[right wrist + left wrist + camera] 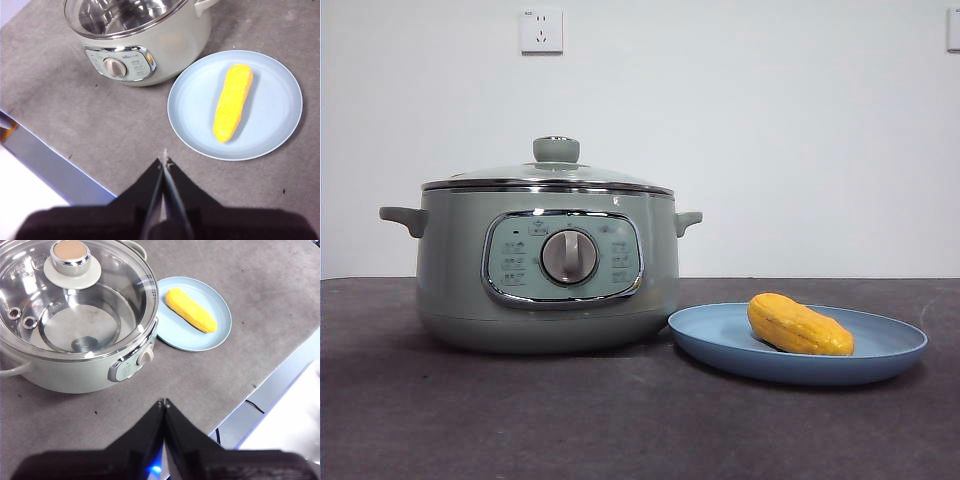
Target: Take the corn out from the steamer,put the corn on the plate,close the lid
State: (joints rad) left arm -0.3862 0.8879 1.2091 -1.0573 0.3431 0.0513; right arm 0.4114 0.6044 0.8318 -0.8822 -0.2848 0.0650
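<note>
Corn: your corn (799, 325) lies on its side on the plate (890, 352), touching nothing else.
Plate: it sits on the grey worktop (620, 420), just beside the steamer (455, 290).
Lid: you see the lid (552, 175) seated on the steamer's rim, knob up.
Left gripper: your left gripper (164, 403) hangs above the worktop, clear of the steamer, fingers pressed together and holding nothing.
Right gripper: your right gripper (165, 161) hovers near the plate's edge, fingers likewise closed and empty.
</note>
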